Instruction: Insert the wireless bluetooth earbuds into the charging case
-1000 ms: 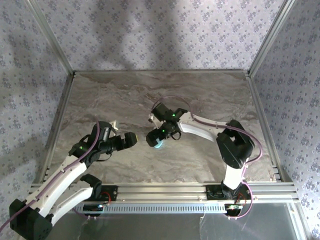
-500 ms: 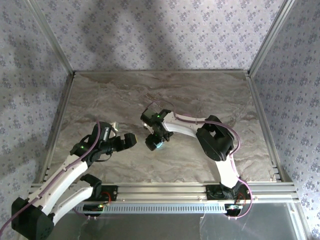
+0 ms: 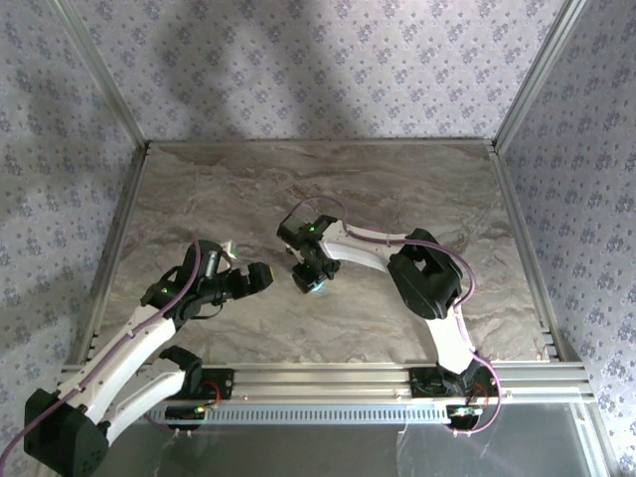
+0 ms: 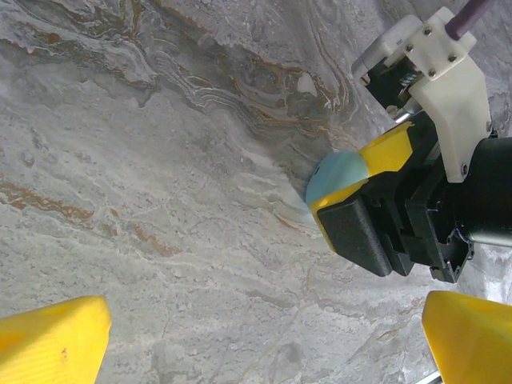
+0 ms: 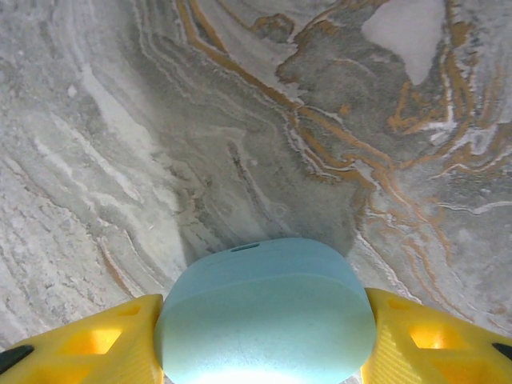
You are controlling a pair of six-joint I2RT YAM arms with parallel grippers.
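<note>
A light blue oval charging case (image 5: 264, 308) rests closed on the marble table, and my right gripper (image 5: 264, 328) is shut on it, one yellow finger pressed against each side. From above, that gripper (image 3: 310, 279) points down at mid-table with the blue case (image 3: 315, 288) showing under it. My left gripper (image 3: 260, 276) hovers a little to the left, open and holding nothing. In the left wrist view its yellow fingertips (image 4: 56, 340) stand wide apart, facing the right gripper (image 4: 352, 182) and the case (image 4: 334, 174). The earbuds are out of view.
The marble tabletop (image 3: 219, 189) is fenced by aluminium rails (image 3: 318, 142) at the back and sides. Both arm bases sit on the rail at the near edge (image 3: 328, 378). The right arm's purple cable (image 3: 368, 237) loops above its forearm.
My right arm lowered over the blue case, and its fingers closed in onto the case's sides. The left arm stayed in place, open.
</note>
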